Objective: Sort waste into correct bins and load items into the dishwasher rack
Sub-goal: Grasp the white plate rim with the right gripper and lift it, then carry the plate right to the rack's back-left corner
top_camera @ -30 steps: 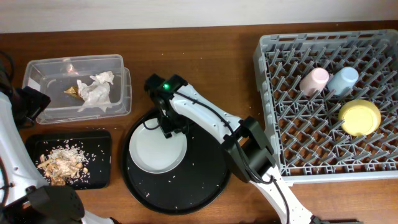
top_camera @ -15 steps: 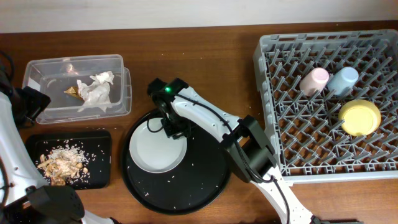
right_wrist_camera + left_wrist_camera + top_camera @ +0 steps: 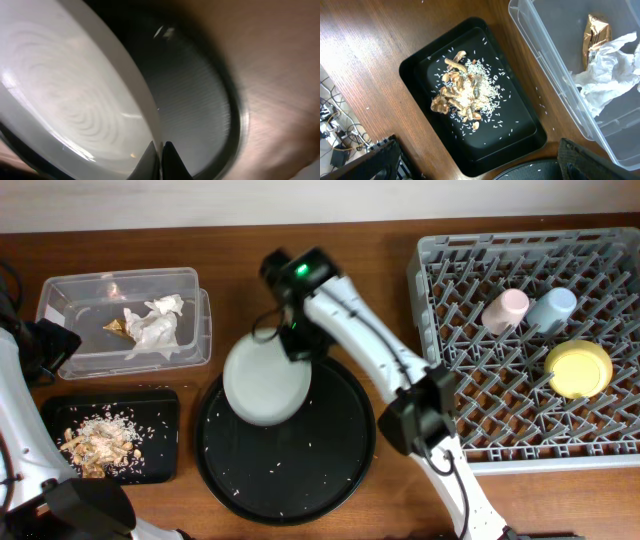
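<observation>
Plate [image 3: 262,387]: last item, rim clenched in my right gripper [image 3: 294,348], left of rack [image 3: 421,280]. Next: I carry it right and slot it between the pegs.

The plate [image 3: 265,390] was grey-white, with what seemed faint concentric rings in the blurred right wrist view. The round tray [image 3: 330,470] was black, flecked with white grains. The rack [image 3: 428,330] was light grey. On it were a pink cup [image 3: 505,310], a blue cup [image 3: 551,308] and a yellow bowl [image 3: 578,368]. The tissue [image 3: 605,75] was white, the wrapper [image 3: 596,37] gold, the tub [image 3: 555,30] clear. Beige-brown scraps [image 3: 460,95], speckled white, lay on the black shallow tray [image 3: 515,127]. The table [image 3: 360,240] showed brown wood grain.
</observation>
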Robot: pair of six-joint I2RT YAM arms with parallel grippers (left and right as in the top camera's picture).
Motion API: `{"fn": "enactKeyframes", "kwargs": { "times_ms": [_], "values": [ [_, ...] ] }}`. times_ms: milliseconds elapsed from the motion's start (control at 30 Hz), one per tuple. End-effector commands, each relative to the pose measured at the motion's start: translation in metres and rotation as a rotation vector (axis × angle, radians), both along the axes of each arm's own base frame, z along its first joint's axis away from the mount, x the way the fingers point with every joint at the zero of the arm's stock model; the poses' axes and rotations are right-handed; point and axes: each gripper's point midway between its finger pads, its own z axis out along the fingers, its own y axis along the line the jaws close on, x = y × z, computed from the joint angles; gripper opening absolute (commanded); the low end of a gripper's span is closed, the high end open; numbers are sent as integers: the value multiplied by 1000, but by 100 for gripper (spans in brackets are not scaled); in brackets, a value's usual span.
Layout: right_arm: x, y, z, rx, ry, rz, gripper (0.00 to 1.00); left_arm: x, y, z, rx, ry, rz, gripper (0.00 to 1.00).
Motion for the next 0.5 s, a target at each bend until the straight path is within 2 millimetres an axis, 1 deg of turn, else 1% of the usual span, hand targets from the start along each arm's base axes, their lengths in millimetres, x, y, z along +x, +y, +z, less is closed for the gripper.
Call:
{"fn": "enactKeyframes", "kwargs": {
  "times_ms": [0, 33, 67, 133, 167, 200, 233, 267, 333, 367, 400, 467],
  "values": [
    [36, -43, 63, 83, -154, -70, 4, 1, 3, 4, 9, -11, -7, 99],
    [44, -59, 75, 81, -189, -103, 4, 1, 3, 4, 9, -11, -7, 99],
    [55, -86, 91, 69, -239, -158, 4, 1, 3, 4, 9, -11, -7, 99],
    [68, -136, 117, 26, -323, -252, 4, 1, 3, 4, 9, -11, -7, 99],
    [74, -168, 132, -16, -375, -317, 4, 1, 3, 4, 9, -11, -7, 99],
    [76, -193, 143, -51, -411, -366, 4, 1, 3, 4, 9, -11, -7, 99],
    [78, -223, 153, -101, -449, -439, 4, 1, 3, 4, 9, -11, -7, 99],
    [79, -242, 158, -132, -468, -480, 4, 1, 3, 4, 9, -11, -7, 99],
    [80, -274, 162, -189, -488, -538, 4, 1, 3, 4, 9, -11, -7, 99],
    [80, -293, 162, -236, -494, -572, 4, 1, 3, 4, 9, -11, -7, 99],
    [78, -318, 159, -305, -489, -611, 4, 1, 3, 4, 9, -11, -7, 99],
    [75, -345, 156, -403, -489, -675, 4, 1, 3, 4, 9, -11, -7, 99]
  ]
}}
